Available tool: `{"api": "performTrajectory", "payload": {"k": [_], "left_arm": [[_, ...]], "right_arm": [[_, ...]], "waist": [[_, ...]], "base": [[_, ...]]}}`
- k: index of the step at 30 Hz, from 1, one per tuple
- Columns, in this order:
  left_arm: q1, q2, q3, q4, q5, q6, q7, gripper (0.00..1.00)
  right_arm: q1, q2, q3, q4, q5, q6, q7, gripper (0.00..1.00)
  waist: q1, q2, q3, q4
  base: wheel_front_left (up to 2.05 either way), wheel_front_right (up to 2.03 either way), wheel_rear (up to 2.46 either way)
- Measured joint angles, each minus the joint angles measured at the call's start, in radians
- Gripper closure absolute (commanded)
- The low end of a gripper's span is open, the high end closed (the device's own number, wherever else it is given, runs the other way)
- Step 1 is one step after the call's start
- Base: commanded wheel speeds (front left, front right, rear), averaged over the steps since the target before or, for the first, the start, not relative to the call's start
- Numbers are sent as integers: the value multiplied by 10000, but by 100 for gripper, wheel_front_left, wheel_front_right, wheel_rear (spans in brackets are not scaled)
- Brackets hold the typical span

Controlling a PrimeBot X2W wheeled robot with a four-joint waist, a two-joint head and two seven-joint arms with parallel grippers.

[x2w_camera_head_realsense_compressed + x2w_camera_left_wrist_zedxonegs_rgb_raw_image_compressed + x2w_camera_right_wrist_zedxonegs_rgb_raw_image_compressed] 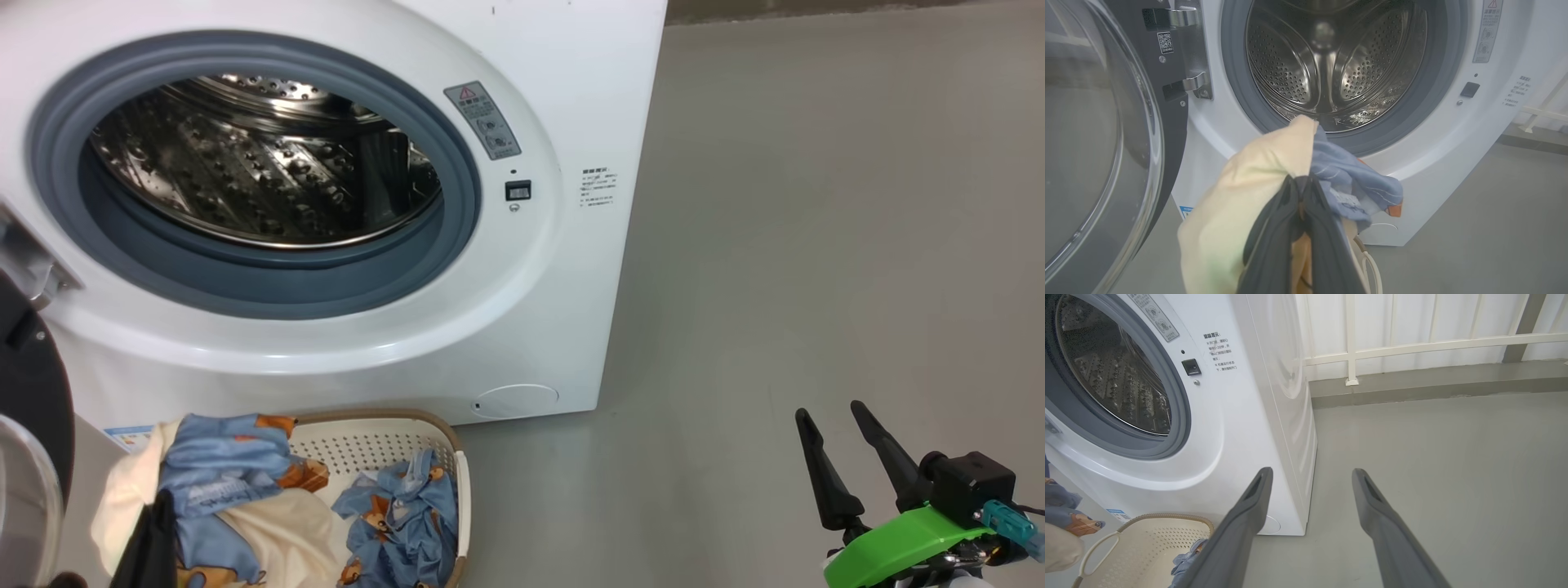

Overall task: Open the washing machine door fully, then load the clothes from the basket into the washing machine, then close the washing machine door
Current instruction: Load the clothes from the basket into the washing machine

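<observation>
The washing machine (531, 310) stands with its steel drum (1331, 61) exposed. The washing machine door (1106, 122) is swung wide to the left, and its black edge (33, 384) is in the head view. In front of it sits the basket (367, 445), with blue bear-print clothes (400, 514) inside. My left gripper (1302, 181) is shut on a bundle of a cream piece (1257, 183) and blue fabric (1351, 179). It holds the bundle up just above the basket, below the drum opening. My right gripper (829, 412) is open and holds nothing, low over the floor to the machine's right.
Bare grey floor (816, 245) stretches right of the machine. In the right wrist view a white railing (1412, 347) and a low kerb run along the back wall. The basket's handle (1098, 547) faces my right gripper (1311, 473).
</observation>
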Motion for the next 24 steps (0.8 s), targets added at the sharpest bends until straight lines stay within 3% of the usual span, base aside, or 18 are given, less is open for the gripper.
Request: {"api": "performTrajectory", "payload": {"k": [4, 11, 17, 24], "left_arm": [[279, -355, 178, -466, 104, 0, 0, 100], [-1, -378, 182, -694, 142, 0, 0, 100], [-1449, 17, -150, -552, 50, 0, 0, 100], [-4297, 594, -652, 345, -192, 0, -44, 100]], "right_arm": [[0, 29, -23, -21, 0, -2, 0, 0], [-24, 119, -52, -104, 0, 0, 0, 0], [-176, 265, -75, -163, -10, 0, 0, 0], [-805, 535, -19, -234, -155, -2, 0, 0]], "waist": [[0, 0, 101, -49], [0, 0, 393, -20], [0, 0, 783, -54], [0, 1, 1486, -190]], "base": [[0, 0, 0], [0, 0, 0], [0, 0, 0], [0, 0, 0]]}}
